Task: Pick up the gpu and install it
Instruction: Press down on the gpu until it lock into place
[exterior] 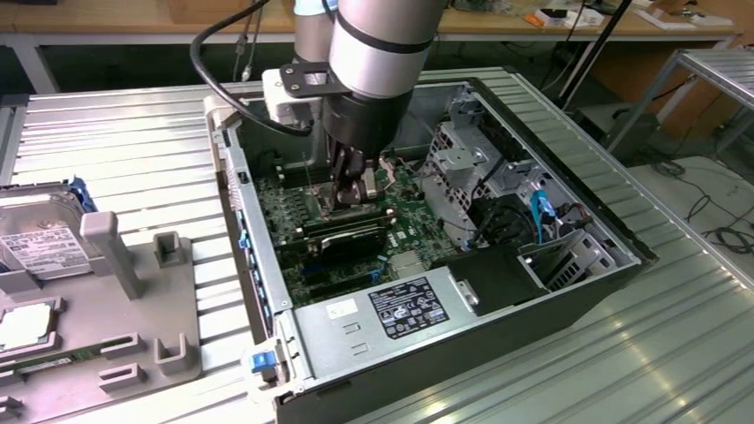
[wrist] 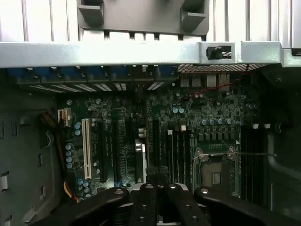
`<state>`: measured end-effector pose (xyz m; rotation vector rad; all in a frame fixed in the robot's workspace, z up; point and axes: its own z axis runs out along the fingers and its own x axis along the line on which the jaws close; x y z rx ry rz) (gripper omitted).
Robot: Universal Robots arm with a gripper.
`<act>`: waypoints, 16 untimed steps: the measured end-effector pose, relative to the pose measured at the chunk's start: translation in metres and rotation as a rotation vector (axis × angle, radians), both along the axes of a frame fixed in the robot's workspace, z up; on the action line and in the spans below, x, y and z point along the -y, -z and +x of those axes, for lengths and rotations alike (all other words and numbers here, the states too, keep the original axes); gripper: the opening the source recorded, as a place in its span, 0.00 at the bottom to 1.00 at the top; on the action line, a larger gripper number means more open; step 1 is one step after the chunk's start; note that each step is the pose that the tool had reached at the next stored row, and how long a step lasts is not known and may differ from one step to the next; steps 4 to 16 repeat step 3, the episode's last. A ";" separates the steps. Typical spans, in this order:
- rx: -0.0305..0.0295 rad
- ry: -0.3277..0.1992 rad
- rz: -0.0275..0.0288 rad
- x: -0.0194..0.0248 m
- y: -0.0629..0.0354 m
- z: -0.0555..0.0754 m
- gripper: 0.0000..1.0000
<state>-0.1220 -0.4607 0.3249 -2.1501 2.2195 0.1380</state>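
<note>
The tool [exterior: 353, 190] is seen lowered inside the open computer case [exterior: 589, 230], its fingers drawn closed. The gpu [exterior: 344, 231] is found seated on the green motherboard [exterior: 407, 231], directly beneath the tool

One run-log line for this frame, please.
stage: install | gripper: shut, down inside open computer case | gpu: lying over the motherboard under the gripper | grip on card: none

Bright overhead light, dim case interior
</note>
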 end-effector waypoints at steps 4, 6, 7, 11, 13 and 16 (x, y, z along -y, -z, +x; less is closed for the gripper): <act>0.0000 0.000 0.0000 0.0000 0.0000 0.000 0.11; 0.0000 0.000 0.0000 0.0000 0.0000 0.000 0.11; 0.0000 0.000 0.0000 0.0000 0.0000 0.000 0.11; 0.0000 0.000 0.0000 0.0000 0.0000 0.000 0.11; 0.0000 0.000 0.0000 0.0000 0.0000 0.000 0.11; 0.0000 0.000 0.0000 0.0000 0.0000 0.000 0.11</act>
